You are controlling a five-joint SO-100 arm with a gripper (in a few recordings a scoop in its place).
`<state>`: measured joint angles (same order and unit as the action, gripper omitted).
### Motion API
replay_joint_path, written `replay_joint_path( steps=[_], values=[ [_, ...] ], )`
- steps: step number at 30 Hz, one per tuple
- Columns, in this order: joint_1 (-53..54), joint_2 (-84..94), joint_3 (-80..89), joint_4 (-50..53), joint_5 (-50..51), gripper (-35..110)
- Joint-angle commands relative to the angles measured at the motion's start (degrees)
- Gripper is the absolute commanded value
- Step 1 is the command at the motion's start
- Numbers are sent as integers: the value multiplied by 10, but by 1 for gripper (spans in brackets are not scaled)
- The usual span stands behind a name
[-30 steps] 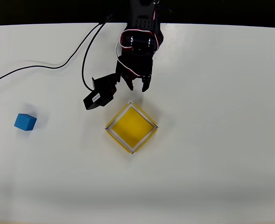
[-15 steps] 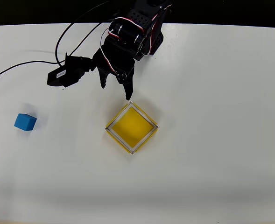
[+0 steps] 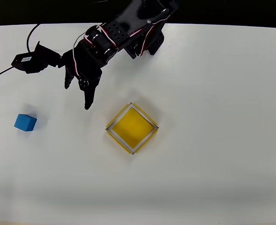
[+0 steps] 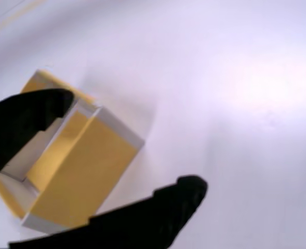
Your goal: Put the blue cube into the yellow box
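Gripper: my gripper hangs over bare table in the overhead view, up and left of the tray, fingers spread with nothing between them. The wrist view agrees: two black fingertips stand well apart with table and box showing through the gap.

Pointing: in the overhead view the fingers aim down and slightly left, so the tips lean toward the lower left of the picture.

Blue cube: the blue cube sits alone on the white table near the left edge, down and to the left of the gripper, well apart from it. Nothing lies between the two.

Cube's lie: it looks turned a little against the picture's edges; being a cube it has no long axis, so I judge any pair of opposite faces would do for the grasp.

Yellow box: the yellow box sits diamond-wise near the middle, down and right of the gripper, on the opposite side from the cube, and empty.

Next move: I judge the arm must swing further left and reach outward before descending.
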<state>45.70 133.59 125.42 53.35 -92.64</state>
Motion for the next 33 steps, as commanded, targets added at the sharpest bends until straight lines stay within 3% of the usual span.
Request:
replay_joint_path(
  steps=[1,16,33],
  values=[
    [43,-37,-88,-51,-14,50],
    [109,-285,-153,-315,-9,54],
    [134,-543,-304,-463,3,54]
  ],
)
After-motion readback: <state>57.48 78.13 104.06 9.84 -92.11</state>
